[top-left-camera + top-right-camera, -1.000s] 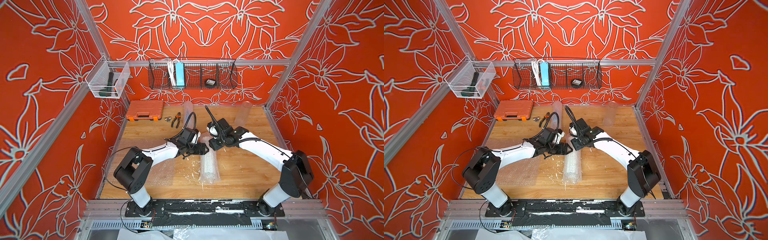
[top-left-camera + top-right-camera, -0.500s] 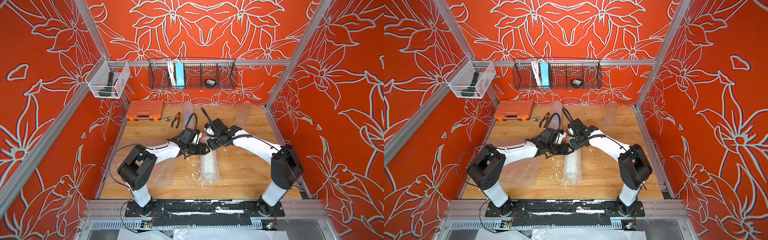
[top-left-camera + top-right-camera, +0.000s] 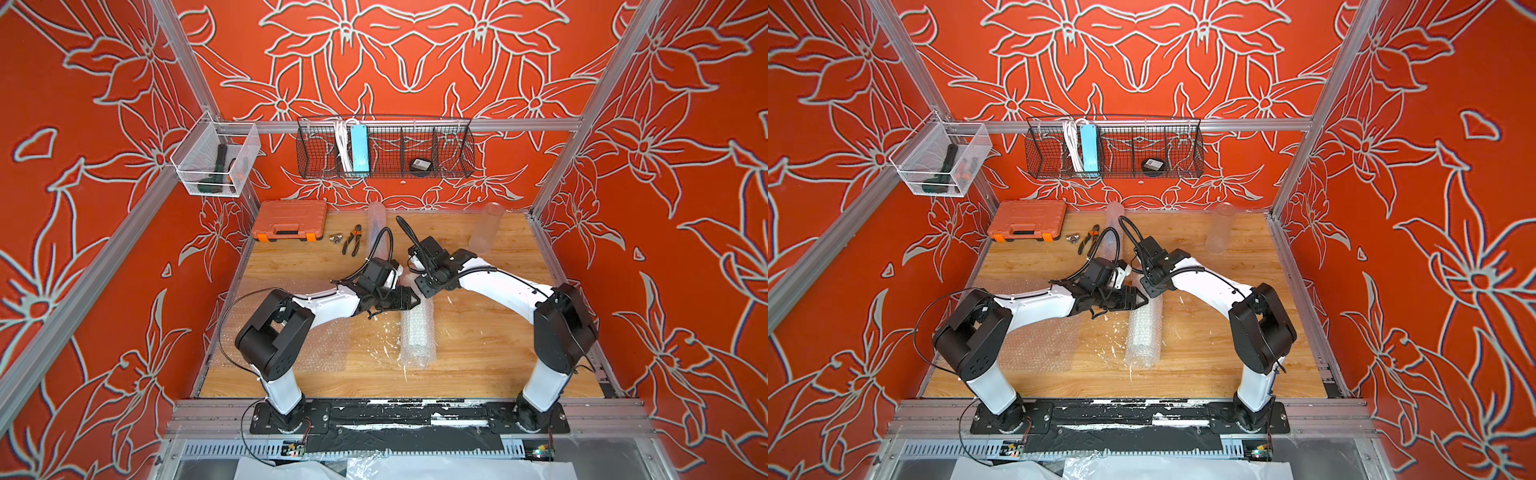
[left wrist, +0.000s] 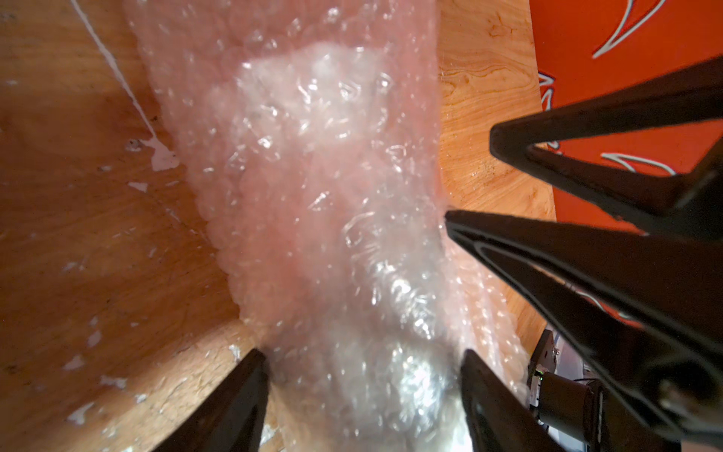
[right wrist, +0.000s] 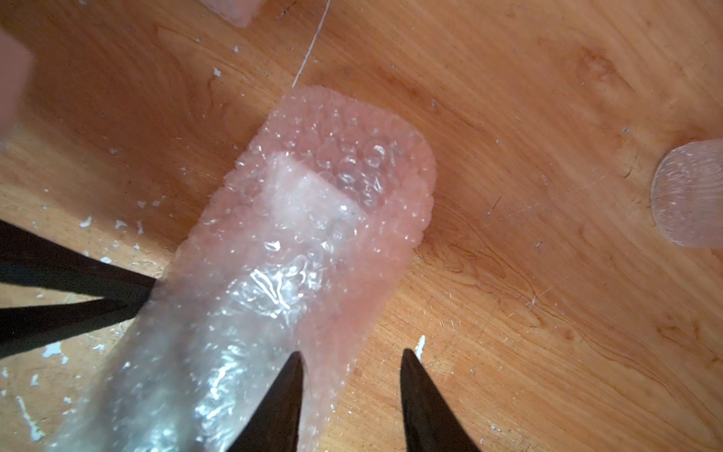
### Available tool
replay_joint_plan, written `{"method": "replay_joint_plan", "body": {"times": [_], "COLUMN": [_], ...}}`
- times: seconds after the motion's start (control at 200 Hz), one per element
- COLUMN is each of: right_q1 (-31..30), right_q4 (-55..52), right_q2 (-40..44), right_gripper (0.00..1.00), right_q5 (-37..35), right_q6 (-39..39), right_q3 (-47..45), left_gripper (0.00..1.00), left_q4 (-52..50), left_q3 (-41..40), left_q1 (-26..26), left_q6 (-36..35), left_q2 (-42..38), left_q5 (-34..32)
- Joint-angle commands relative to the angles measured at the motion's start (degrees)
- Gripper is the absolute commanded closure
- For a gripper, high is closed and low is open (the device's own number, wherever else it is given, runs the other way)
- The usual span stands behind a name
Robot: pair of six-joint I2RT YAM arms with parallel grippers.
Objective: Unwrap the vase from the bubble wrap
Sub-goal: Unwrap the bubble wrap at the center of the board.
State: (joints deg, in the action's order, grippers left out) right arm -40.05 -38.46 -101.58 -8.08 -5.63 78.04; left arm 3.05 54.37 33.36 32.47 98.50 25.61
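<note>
A roll of bubble wrap lies on the wooden table, in both top views. The vase is hidden inside it; only a pale straight-edged shape shows through. My left gripper is at the roll's far end, its fingers pressed against both sides of the wrap. My right gripper meets it from the other side and stands open. One of its fingers lies over the roll's edge, while its other finger is above bare wood.
A flat sheet of bubble wrap lies under my left arm. At the back are an orange tool case, pliers, an upright wrapped tube and a clear glass cylinder. A wire basket hangs on the wall.
My right arm has swung left, bringing its gripper in to the roll's far end beside the left gripper. Both pairs of jaws have narrowed.
</note>
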Motion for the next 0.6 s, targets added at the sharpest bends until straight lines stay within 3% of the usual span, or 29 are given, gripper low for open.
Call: {"method": "replay_joint_plan", "body": {"times": [0.0,0.16,0.42,0.596], "right_q1": [-0.6,-1.7,-2.9,-3.3], "right_q4": [-1.7,-1.5,-0.5,0.8], "right_q2": [-1.6,-2.9,-3.2,-3.2], "right_gripper": [0.58,0.6,0.83,0.89], "right_q5": [-2.4,-3.1,-6.9,-9.0], "right_q6": [1.9,3.1,4.5,6.1], "right_q3": [1.0,1.3,1.0,0.4], "left_gripper": [0.28,0.28,0.28,0.29], "left_q4": [-1.0,-0.9,0.0,0.8], "left_q3": [-1.2,-1.3,-2.6,-4.0], "left_q1": [-0.2,-0.2,-0.2,-0.2], "left_q6": [0.4,0.5,1.1,1.6], "left_q2": [0.9,1.1,1.0,0.8], "left_q5": [-0.5,-0.4,-0.5,-0.5]}}
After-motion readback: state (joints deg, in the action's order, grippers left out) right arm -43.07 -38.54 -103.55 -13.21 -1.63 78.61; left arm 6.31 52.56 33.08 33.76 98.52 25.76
